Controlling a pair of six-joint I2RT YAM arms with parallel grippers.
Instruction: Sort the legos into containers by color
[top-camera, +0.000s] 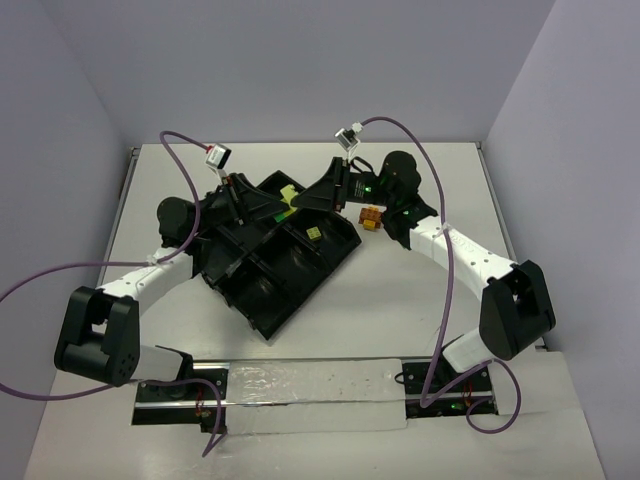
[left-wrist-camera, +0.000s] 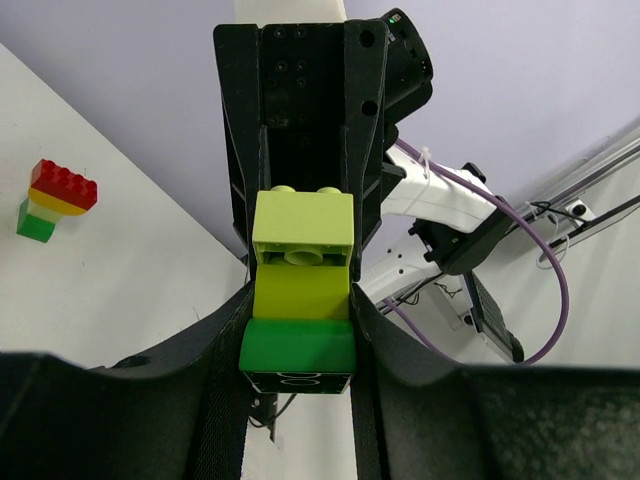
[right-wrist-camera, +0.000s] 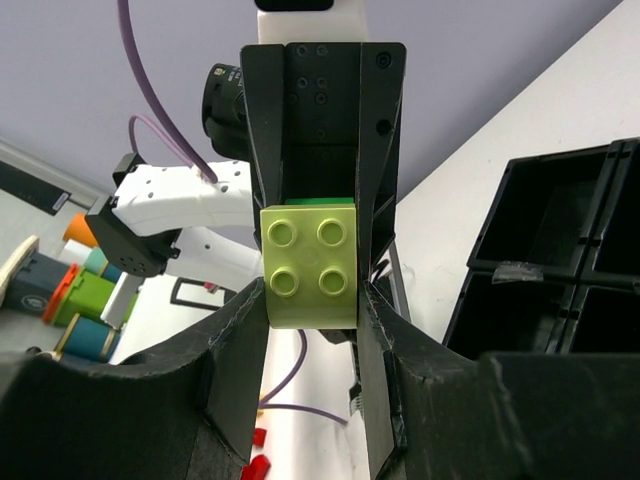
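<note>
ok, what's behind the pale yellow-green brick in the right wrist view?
A green brick. Only a thin strip of it shows above the pale yellow-green brick. The rest of it, and how the two join, is covered by the pale one.

Pale yellow-green brick (left-wrist-camera: 302, 262), green brick (left-wrist-camera: 298, 345), orange bricks (top-camera: 371, 218), black tray (top-camera: 262, 300), purple cable (left-wrist-camera: 565, 290), white table (top-camera: 400, 300)

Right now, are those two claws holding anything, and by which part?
Yes. The right gripper pinches the pale yellow-green brick by its sides. The left gripper appears closed on the sides of the green brick stuck to it.
</note>
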